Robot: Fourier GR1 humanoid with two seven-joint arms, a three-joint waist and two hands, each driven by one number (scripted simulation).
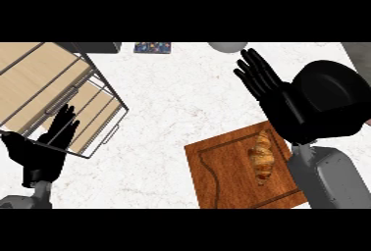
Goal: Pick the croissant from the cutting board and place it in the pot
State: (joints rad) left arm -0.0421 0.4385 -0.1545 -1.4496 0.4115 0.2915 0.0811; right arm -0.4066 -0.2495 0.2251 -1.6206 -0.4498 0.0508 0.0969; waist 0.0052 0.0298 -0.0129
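we see the croissant (261, 158) lying on the wooden cutting board (225, 171) at the near right of the counter (167, 98), close to the board's right edge. our right hand (279, 100) hangs beyond the board, fingers straight and spread, grasping nothing, pointing toward the far side. the black pot (334, 98) sits just right of that hand, and the hand and wrist cover part of its left side. our left hand (43, 149) rests open at the near left, fingers up, in front of a wire rack (65, 93).

the risk we judge from here: the hand sits past the croissant, so it must come back toward us, and the grey forearm already overlaps the board's right side. a low sweep could nudge the croissant off the board. the pot being so close, a careless lift could also knock its rim.
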